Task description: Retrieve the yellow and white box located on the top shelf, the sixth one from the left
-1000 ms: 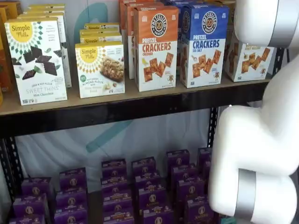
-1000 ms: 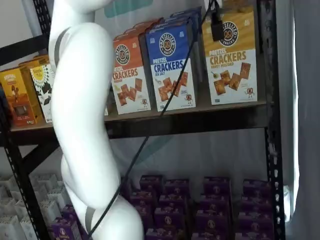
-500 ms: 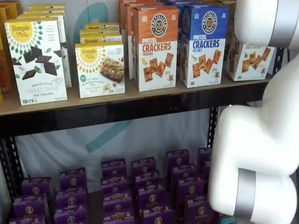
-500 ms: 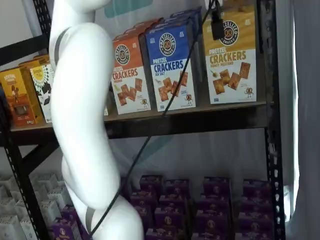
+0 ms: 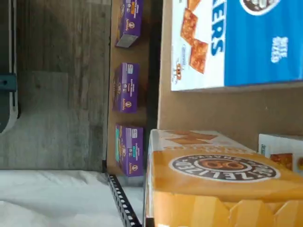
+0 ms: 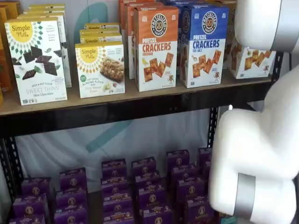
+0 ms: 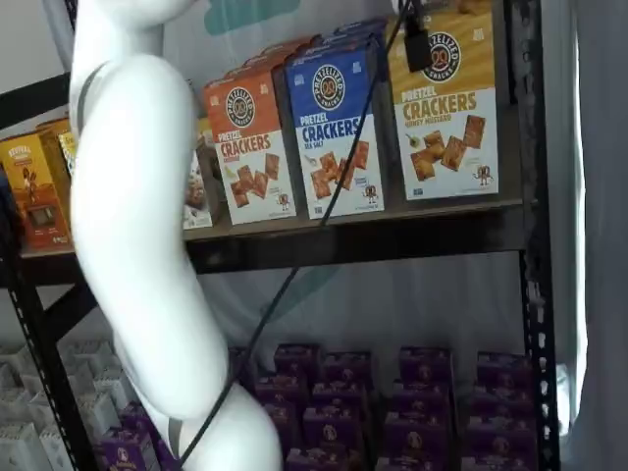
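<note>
Yellow and white box [image 7: 444, 108] is held by the end effector [image 7: 416, 44], whose opening is unreadable.

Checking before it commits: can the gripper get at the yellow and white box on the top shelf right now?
Yes. The yellow and white box is already held at the front of the top shelf. The gripper's fingers are not clearly visible.

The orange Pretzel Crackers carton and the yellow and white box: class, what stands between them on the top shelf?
The blue Pretzel Crackers carton stands between the orange carton and the yellow and white box, in both shelf views.
</note>
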You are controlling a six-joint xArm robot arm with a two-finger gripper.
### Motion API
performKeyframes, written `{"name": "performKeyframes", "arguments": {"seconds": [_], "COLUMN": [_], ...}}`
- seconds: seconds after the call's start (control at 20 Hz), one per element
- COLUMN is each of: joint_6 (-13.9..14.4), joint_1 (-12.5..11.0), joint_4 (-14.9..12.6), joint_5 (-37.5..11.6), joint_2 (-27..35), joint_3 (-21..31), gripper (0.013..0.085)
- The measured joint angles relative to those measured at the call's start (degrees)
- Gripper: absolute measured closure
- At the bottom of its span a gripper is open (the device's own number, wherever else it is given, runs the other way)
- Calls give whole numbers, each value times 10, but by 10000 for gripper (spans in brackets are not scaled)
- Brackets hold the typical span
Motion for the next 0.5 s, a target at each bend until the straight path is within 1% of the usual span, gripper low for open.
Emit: {"name": "performKeyframes", "arguments": {"seconds": [0.15, 0.3, 0.5], "joint_6": [-5, -12, -25], "joint_1": [-6, -17, -31], "joint_4": [-4, -2, -5], "joint_5": [20, 48, 79], "joint_2": [-17, -38, -77], "joint_3": [8, 15, 35], "gripper": [410, 410, 410]}}
